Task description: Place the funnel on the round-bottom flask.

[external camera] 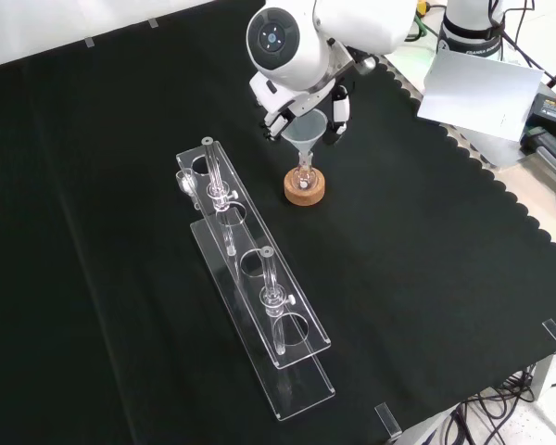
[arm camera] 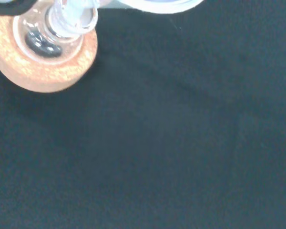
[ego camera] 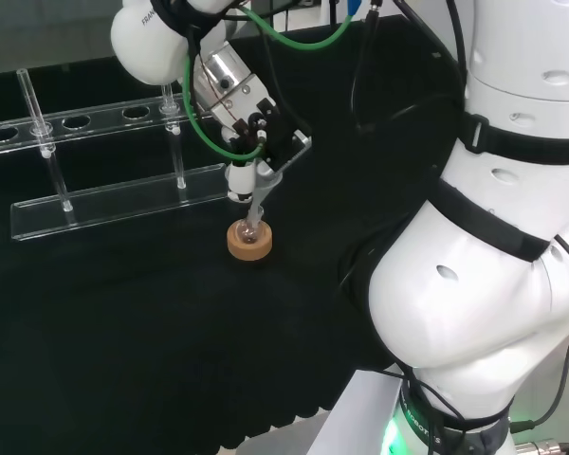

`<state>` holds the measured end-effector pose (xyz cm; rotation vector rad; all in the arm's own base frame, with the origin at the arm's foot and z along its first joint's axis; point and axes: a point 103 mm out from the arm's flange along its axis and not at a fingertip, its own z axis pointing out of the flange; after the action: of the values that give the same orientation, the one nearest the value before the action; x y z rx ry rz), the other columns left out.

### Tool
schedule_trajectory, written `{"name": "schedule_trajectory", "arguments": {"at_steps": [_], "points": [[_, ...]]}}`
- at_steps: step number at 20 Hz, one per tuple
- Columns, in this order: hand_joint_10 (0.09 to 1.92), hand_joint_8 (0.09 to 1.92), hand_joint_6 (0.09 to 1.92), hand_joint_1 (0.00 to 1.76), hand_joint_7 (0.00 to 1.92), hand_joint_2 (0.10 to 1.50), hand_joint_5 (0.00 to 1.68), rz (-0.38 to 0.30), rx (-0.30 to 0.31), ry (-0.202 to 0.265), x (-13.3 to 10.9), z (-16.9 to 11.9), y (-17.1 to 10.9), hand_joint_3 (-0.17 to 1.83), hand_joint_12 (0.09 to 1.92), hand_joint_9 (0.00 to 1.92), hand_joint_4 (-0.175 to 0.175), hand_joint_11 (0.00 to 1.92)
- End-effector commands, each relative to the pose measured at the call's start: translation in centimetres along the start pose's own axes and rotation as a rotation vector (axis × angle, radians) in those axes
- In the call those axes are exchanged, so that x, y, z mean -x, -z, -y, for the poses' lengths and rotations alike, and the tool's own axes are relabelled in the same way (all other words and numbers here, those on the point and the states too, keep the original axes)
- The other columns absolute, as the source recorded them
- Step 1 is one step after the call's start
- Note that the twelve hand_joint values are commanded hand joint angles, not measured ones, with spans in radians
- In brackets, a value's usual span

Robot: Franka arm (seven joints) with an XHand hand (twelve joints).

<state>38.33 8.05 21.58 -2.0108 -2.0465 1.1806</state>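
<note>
- One long clear plastic rack (external camera: 259,306) is what you meet first in the front view, lying closest to the camera and running away up the black cloth (external camera: 426,278) toward the upper left, with upright clear rods (external camera: 271,301) standing along it.
- Beyond the rack's far end, a little to the right in the front view, you find the cork ring (external camera: 304,188), flat on the cloth and well apart from the rack.
- On that ring sits the round-bottom flask (external camera: 304,178), small, clear, neck up. In the wrist view you look down its open neck (arm camera: 75,16); a dark patch shows at the bottom of the bulb (arm camera: 42,42).
- You see the funnel (external camera: 305,135) right above the flask, upright, wide mouth up, stem pointing down at the neck. Whether the stem tip is inside the neck or just over it, you cannot tell from these views.
- Hand (external camera: 338,109): it hangs at the funnel's cone, with black and white fingers close on either side of the rim. The head view has the hand (ego camera: 256,142) directly over the funnel (ego camera: 261,194). Whether the fingers are clamped on it or merely beside it cannot be told.
- Farthest back in the front view, the white arm link (external camera: 287,42) stands above the hand.
</note>
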Motion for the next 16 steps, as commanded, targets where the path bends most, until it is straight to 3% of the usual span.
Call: {"name": "schedule_trajectory", "arguments": {"at_steps": [1,11,16], "points": [[0.29,0.70,0.80,0.77,0.84,0.75,0.64,0.007,0.007,0.003,0.1,-0.2,0.0,0.65,1.12,1.14,-0.060,0.77],[0.30,0.71,0.78,0.76,0.78,0.75,0.61,0.001,0.008,0.017,-0.6,-0.4,0.3,0.65,1.14,1.08,-0.060,0.74],[0.46,0.75,0.73,0.73,0.57,0.72,0.51,-0.004,-0.013,0.029,-1.0,-0.5,0.3,0.67,1.21,0.89,-0.053,0.64]]}}
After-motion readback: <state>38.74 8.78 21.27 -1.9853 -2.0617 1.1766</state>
